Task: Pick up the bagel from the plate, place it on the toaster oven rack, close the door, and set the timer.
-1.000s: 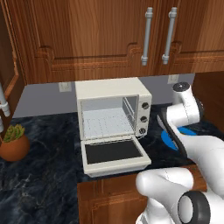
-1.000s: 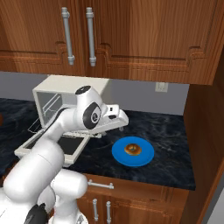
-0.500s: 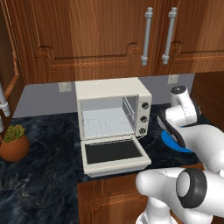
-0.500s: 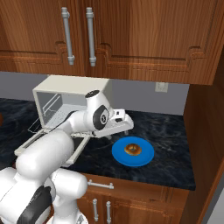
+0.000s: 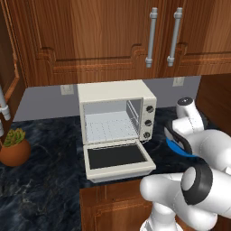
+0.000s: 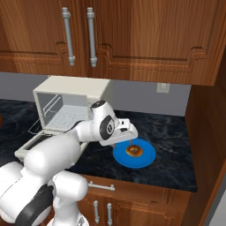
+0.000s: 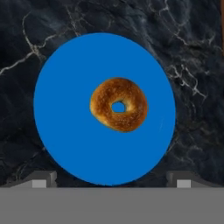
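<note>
Two dark fingertips (image 7: pixel 43 178) of the jaws stand spread wide and empty above the flat round bright blue plate (image 7: pixel 65 131). On it, near its middle, lies the small golden-brown bagel ring (image 7: pixel 119 105), seemingly untouched. That plate rests on the dark marbled counter (image 6: pixel 172 154), beside the cream-white boxy toaster oven (image 5: pixel 113 92), whose glass-panelled door (image 5: pixel 118 158) hangs open below the pale wire rack (image 5: pixel 110 126).

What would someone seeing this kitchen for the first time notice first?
Probably the bright blue plate on the dark marble counter, with a golden-brown bagel at its middle, right of the toaster oven. The open claw hangs over it. The oven's door lies folded down, baring the toaster oven rack.
</note>
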Tool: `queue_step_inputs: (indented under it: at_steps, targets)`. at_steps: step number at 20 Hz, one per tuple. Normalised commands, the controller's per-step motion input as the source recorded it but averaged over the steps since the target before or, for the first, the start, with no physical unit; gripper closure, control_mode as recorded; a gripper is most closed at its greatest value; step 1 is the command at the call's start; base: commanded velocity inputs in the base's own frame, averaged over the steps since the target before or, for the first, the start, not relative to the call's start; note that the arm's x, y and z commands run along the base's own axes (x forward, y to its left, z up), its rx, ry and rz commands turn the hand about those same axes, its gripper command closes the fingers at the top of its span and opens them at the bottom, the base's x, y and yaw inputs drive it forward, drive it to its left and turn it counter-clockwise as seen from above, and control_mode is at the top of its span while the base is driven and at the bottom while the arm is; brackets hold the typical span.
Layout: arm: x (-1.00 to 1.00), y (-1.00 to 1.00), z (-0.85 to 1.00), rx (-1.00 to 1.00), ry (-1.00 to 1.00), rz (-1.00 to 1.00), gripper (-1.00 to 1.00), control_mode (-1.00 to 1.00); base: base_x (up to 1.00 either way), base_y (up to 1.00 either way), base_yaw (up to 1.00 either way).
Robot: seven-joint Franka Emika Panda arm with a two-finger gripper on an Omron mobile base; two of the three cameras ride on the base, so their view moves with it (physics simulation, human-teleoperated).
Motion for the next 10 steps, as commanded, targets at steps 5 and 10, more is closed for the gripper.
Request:
queue_step_inputs:
  at_steps: [5, 10]
  targets:
    - [0.08, -0.03, -0.24, 0.00, 0.00, 0.01, -1.00, -1.00, 0.00, 0.00, 0.00]
    - [0.18, -0.02, -0.22, 0.00, 0.00, 0.03, -1.00, -1.00, 0.00, 0.00, 0.00]
